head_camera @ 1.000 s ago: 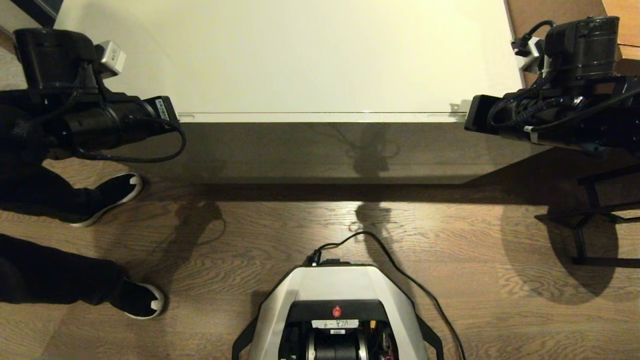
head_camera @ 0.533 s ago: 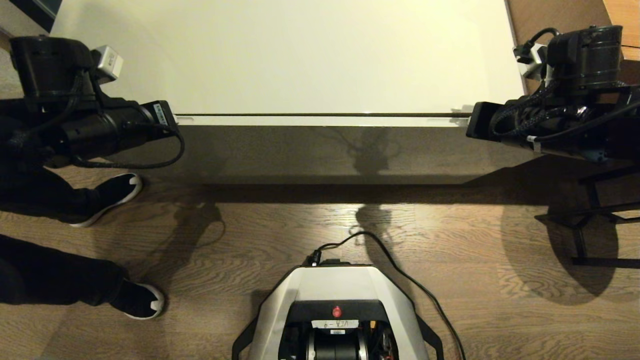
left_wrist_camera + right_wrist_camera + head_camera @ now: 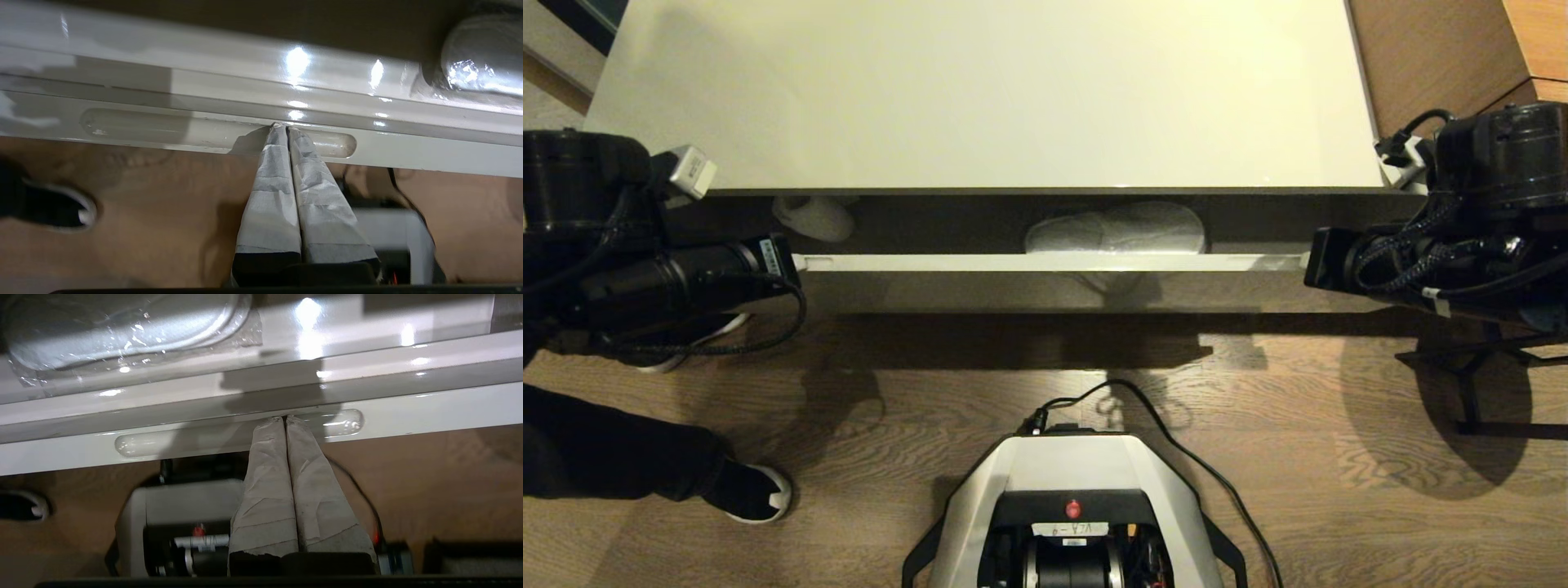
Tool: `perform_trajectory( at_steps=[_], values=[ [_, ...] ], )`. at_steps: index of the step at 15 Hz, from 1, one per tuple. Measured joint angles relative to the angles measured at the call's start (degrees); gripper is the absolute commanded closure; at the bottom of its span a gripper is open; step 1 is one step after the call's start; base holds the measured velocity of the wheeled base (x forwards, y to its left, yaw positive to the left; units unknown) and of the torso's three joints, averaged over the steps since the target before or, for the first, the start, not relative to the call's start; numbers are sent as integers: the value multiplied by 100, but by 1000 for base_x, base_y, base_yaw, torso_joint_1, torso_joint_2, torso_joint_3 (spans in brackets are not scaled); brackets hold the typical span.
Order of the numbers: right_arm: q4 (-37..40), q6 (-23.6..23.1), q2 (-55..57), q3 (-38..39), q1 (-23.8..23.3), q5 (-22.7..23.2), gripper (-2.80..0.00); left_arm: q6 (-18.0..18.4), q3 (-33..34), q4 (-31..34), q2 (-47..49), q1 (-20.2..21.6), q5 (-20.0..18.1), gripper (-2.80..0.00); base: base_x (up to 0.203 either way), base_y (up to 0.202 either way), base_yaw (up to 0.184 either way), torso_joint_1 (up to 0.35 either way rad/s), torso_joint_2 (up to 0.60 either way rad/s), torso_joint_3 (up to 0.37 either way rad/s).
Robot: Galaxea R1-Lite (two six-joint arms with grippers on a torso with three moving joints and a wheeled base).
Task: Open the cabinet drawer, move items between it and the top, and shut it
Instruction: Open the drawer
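The cabinet drawer [image 3: 1045, 262] stands partly out from under the cream-white top [image 3: 980, 90]. Inside it lies a wrapped white slipper pair [image 3: 1119, 229], also in the right wrist view [image 3: 122, 330]. Another white item in glinting wrap [image 3: 813, 216] lies near the drawer's left end. My left gripper [image 3: 286, 127] is shut, its taped tips pushed into the left oblong slot [image 3: 163, 132] of the drawer front. My right gripper [image 3: 284, 417] is shut too, its tips in the right slot [image 3: 343, 422]. In the head view both grippers' fingers are hidden under the wrists.
A person's dark-clad legs and black-and-white shoe [image 3: 752, 494] are on the wooden floor at the left. My white base [image 3: 1070, 514] with its cable sits before the cabinet. A black stand [image 3: 1478, 384] is at the right, brown wooden furniture [image 3: 1429, 57] behind it.
The drawer has slid out toward me, uncovering the items inside. Both arms have drawn back with its front edge.
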Motion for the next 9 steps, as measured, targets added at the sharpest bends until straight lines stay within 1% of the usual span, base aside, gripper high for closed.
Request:
perform_trajectory(
  at_steps=[3, 5, 7, 9],
  values=[
    [88, 194, -598, 717, 100, -30, 0, -19, 793, 94, -568, -102, -86, 0, 0, 0, 0, 0, 0, 0],
    [309, 274, -1108, 1222, 177, -77, 0, -27, 1331, 279, -1051, -206, -90, 0, 0, 0, 0, 0, 0, 0],
    [705, 400, -1777, 1567, 275, -102, 0, -52, 1723, 748, -1683, -294, -138, 0, 0, 0, 0, 0, 0, 0],
    [1420, 532, -2582, 1758, 335, -100, 0, -81, 1894, 1405, -2454, -322, -138, 0, 0, 0, 0, 0, 0, 0]
  ],
)
